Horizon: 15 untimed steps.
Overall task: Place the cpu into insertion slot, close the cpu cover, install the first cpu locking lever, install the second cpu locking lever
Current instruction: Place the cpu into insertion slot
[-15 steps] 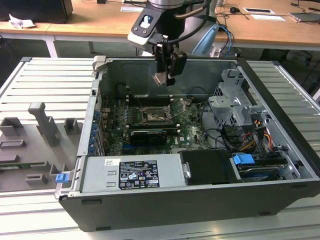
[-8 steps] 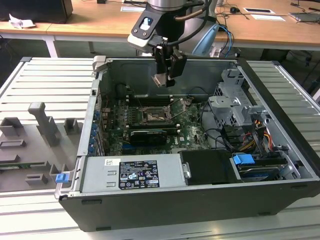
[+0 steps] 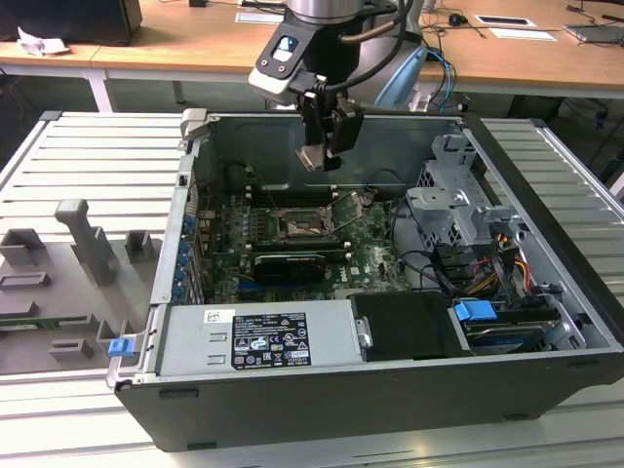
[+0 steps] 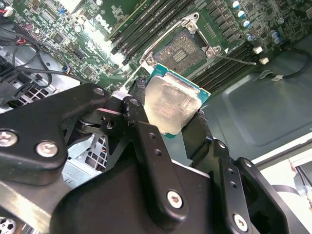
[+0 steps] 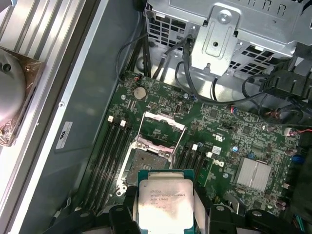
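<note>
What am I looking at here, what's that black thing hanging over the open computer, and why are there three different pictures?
This is a robot arm working on an open computer case that lies on a slatted metal table. The exterior view comes from a camera off the arm. Both wrist views come from cameras riding on the arm, close to its gripper. The gripper is a two-fingered clamp. It is shut on the cpu, a flat silvery chip, and holds it above the green motherboard. Beneath it is the insertion slot, the square socket where the chip belongs. The socket is bare, and the cpu cover is swung open.
</note>
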### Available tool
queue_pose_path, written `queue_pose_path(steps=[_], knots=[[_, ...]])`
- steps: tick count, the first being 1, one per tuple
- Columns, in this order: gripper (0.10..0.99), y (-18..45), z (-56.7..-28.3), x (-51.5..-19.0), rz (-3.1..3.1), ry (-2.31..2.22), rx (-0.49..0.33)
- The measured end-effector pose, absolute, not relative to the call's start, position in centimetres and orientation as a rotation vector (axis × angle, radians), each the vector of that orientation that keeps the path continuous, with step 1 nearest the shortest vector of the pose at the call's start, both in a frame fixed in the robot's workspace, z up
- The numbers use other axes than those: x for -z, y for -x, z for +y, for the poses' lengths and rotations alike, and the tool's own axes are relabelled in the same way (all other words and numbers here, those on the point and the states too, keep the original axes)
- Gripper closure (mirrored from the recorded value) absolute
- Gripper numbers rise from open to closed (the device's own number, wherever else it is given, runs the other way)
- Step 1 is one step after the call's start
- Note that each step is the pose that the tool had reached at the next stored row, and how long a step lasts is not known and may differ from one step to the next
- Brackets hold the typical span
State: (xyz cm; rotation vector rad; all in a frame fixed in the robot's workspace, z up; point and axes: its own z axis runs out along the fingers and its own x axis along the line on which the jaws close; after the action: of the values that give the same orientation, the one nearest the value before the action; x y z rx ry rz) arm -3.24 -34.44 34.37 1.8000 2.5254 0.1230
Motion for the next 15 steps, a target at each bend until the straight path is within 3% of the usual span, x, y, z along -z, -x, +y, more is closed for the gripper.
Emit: queue_pose_path(steps=[15], knots=[[0.545,3.2,-34.4,-32.4,2.427,-1.923,-0.115]])
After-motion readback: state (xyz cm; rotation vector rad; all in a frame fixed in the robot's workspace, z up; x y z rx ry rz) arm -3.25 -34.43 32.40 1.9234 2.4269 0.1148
